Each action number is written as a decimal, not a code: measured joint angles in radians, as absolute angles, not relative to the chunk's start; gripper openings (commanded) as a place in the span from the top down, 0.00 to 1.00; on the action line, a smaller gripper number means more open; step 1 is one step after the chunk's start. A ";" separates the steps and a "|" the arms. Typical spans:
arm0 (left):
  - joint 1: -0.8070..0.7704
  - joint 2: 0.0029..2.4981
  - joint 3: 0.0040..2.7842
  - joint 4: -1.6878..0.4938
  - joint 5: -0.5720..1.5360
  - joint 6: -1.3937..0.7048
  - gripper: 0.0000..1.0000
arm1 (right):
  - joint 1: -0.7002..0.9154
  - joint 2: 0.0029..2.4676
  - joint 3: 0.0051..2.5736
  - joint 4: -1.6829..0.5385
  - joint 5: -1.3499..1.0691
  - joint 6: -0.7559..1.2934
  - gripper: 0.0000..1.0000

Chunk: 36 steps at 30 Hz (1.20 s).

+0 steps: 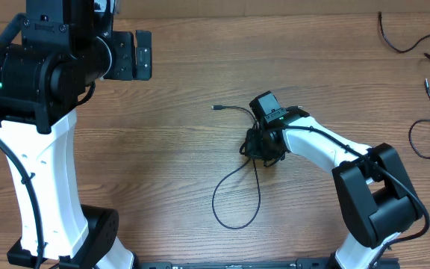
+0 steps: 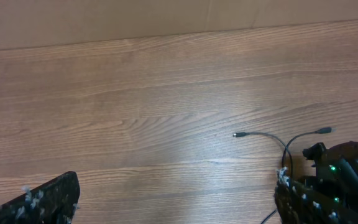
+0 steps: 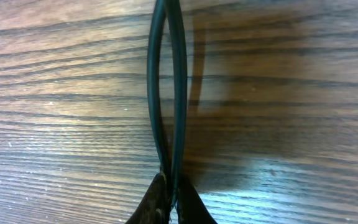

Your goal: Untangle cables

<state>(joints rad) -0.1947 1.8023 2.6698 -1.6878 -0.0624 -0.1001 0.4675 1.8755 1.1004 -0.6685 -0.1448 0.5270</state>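
While the left gripper [image 2: 174, 204] gapes wide, the right gripper [image 3: 169, 200] has its jaws clenched on the cables [image 3: 165, 93].

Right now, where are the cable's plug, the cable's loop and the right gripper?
cable plug [image 1: 216, 108]: overhead view, its tip.
cable loop [image 1: 214, 202]: overhead view, its left curve.
right gripper [image 3: 171, 194]: right wrist view, between its shut fingertips.
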 measured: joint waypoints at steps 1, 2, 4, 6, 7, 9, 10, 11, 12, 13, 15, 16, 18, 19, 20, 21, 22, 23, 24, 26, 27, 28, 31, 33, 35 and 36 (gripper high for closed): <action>-0.195 1.802 2.670 -1.688 -0.062 -0.100 0.00 | 0.469 1.877 1.108 -0.682 -0.142 0.527 0.96; -0.195 1.802 2.670 -1.688 -0.062 -0.098 0.00 | 0.471 1.882 1.124 -0.713 -0.137 0.525 0.96; -0.195 1.802 2.670 -1.688 -0.062 -0.097 0.00 | 0.475 1.890 1.153 -0.768 -0.126 0.520 0.96; -0.195 1.802 2.670 -1.688 -0.062 -0.097 0.00 | 0.479 1.892 1.209 -0.857 -0.116 0.508 0.96; -0.195 1.802 2.670 -1.687 -0.062 -0.097 0.00 | 0.479 1.892 1.250 -0.892 -0.114 0.501 0.96; -0.195 1.802 2.670 -1.687 -0.063 -0.097 0.00 | 0.479 1.892 1.347 -0.961 -0.109 0.484 0.96; -0.195 1.802 2.670 -1.688 -0.062 -0.097 0.00 | 0.479 1.892 1.413 -1.003 -0.106 0.471 0.96; -0.195 1.802 2.670 -1.688 -0.063 -0.097 0.00 | 0.479 1.892 1.482 -1.035 -0.103 0.459 0.96; -0.195 1.802 2.670 -1.688 -0.063 -0.097 0.00 | 0.479 1.891 1.538 -1.055 -0.103 0.448 0.96; -0.195 1.802 2.670 -1.688 -0.062 -0.097 0.00 | 0.479 1.889 1.602 -1.068 -0.102 0.434 0.96; -0.195 1.802 2.670 -1.688 -0.062 -0.097 0.00 | 0.479 1.885 1.666 -1.080 -0.100 0.416 0.96; -0.195 1.802 2.670 -1.688 -0.062 -0.097 0.00 | 0.479 1.881 1.696 -1.079 -0.099 0.408 0.96; -0.195 1.802 2.670 -1.688 -0.062 -0.097 0.00 | 0.479 1.874 1.722 -1.072 -0.100 0.396 0.96; -0.195 1.802 2.670 -1.688 -0.062 -0.097 0.00 | 0.479 1.872 1.725 -1.068 -0.100 0.391 0.96; -0.195 1.802 2.670 -1.688 -0.062 -0.097 0.00 | 0.479 1.872 1.726 -1.069 -0.099 0.388 0.96; -0.195 1.802 2.670 -1.688 -0.062 -0.097 0.00 | 0.479 1.872 1.726 -1.069 -0.100 0.386 0.96; -0.195 1.802 2.670 -1.688 -0.062 -0.097 0.00 | 0.479 1.872 1.726 -1.071 -0.099 0.384 0.96; -0.195 1.802 2.670 -1.688 -0.063 -0.097 0.00 | 0.479 1.872 1.726 -1.071 -0.098 0.382 0.96; -0.195 1.802 2.670 -1.688 -0.062 -0.097 0.00 | 0.479 1.872 1.726 -1.071 -0.097 0.381 0.96; -0.195 1.802 2.670 -1.688 -0.062 -0.097 0.00 | 0.479 1.872 1.726 -1.070 -0.097 0.378 0.44; -0.195 1.802 2.670 -1.688 -0.062 -0.097 0.00 | 0.479 1.872 1.726 -1.069 -0.097 0.377 0.23; -0.195 1.802 2.670 -1.688 -0.062 -0.097 0.00 | 0.479 1.872 1.726 -1.066 -0.097 0.376 0.21; -0.195 1.802 2.670 -1.688 -0.062 -0.097 0.00 | 0.479 1.872 1.724 -1.051 -0.096 0.368 0.21; -0.195 1.802 2.670 -1.688 -0.062 -0.097 0.00 | 0.479 1.872 1.710 -1.029 -0.093 0.371 0.10; -0.195 1.802 2.670 -1.688 -0.062 -0.097 0.00 | 0.479 1.872 1.686 -1.010 -0.092 0.373 0.00; -0.195 1.802 2.670 -1.688 -0.062 -0.097 0.00 | 0.479 1.872 1.669 -1.000 -0.089 0.369 0.00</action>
